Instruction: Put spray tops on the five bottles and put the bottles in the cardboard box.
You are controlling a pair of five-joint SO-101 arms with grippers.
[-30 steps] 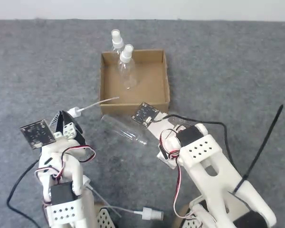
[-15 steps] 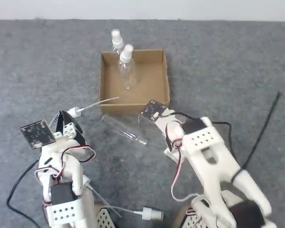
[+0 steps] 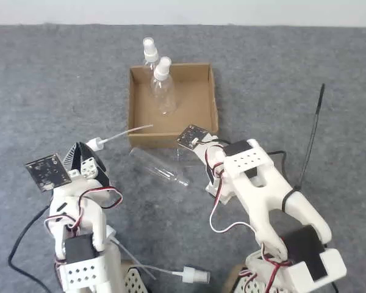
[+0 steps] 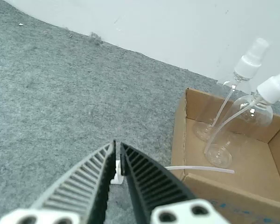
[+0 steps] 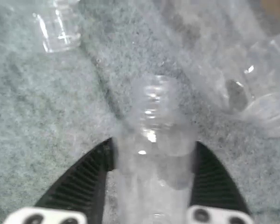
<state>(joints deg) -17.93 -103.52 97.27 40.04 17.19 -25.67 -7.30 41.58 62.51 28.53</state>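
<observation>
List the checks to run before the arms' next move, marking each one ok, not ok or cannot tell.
1. Left hand shut on a spray top: ok.
2. Right hand shut on a bottle: ok.
3. Held bottle's neck bare, ready for a top: ok.
4. Spray top's tube aimed at that neck: not ok; it points toward the box.
5. Room in the box beside the two topped bottles: ok.
6. Held bottle upright: cannot tell.
</observation>
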